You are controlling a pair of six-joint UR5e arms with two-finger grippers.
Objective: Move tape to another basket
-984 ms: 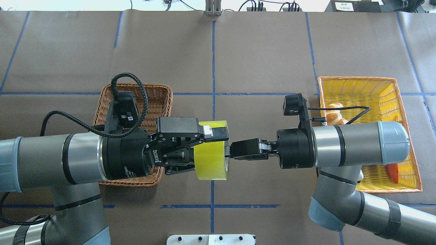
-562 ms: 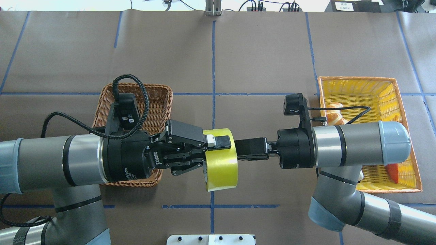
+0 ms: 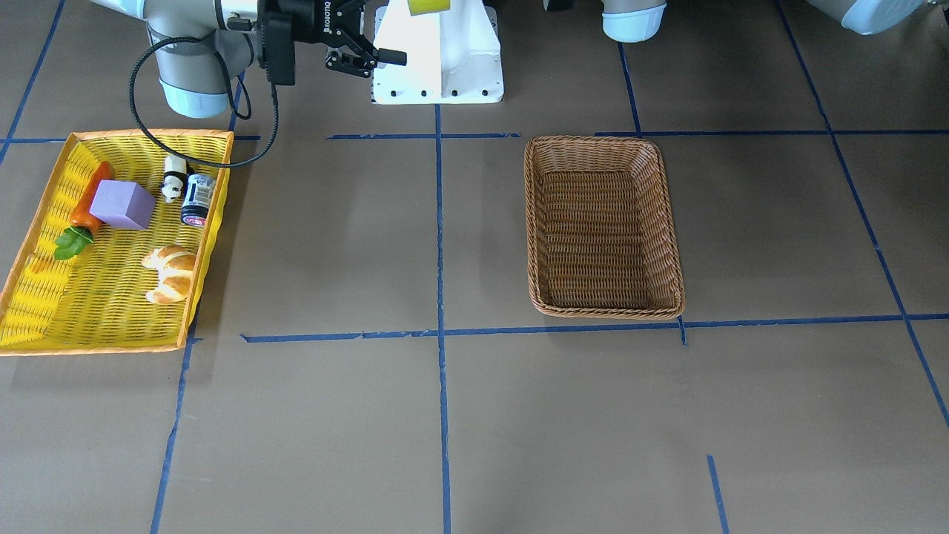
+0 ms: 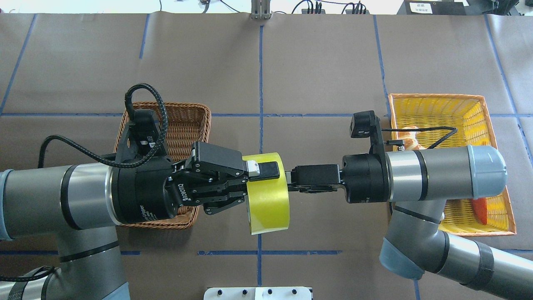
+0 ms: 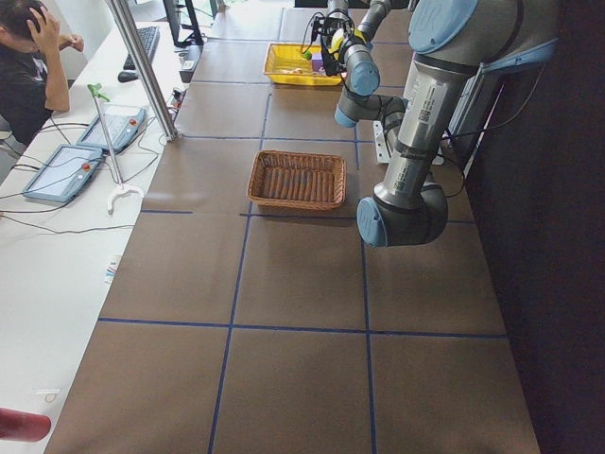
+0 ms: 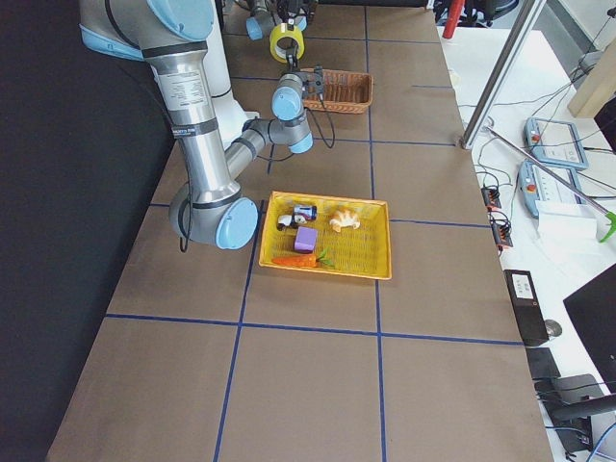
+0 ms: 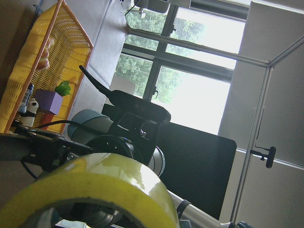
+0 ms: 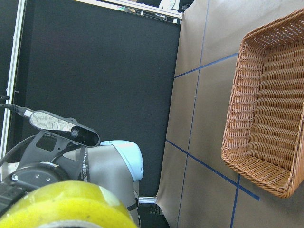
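Observation:
The yellow-green tape (image 4: 268,200) hangs in the air over the table's middle, on edge. My left gripper (image 4: 263,183) is shut on the tape's rim, one finger (image 4: 266,170) lying over the roll's outside. My right gripper (image 4: 293,182) stands just right of the tape, apart from it, and its jaws look open in the front view (image 3: 385,44). The tape fills the bottom of the left wrist view (image 7: 109,185) and of the right wrist view (image 8: 61,204). The brown wicker basket (image 4: 189,121) lies empty (image 3: 602,142) under my left wrist.
The yellow basket (image 4: 437,96) under my right arm holds a croissant (image 3: 169,273), a purple cube (image 3: 122,204), a carrot (image 3: 89,196), a can (image 3: 197,199) and a small panda figure (image 3: 173,178). The white robot base (image 3: 437,67) stands at the near edge.
My left gripper's fingers closed onto the tape, which turned a little. My right gripper let go and drew back to the right; the left arm rose slightly with the tape.

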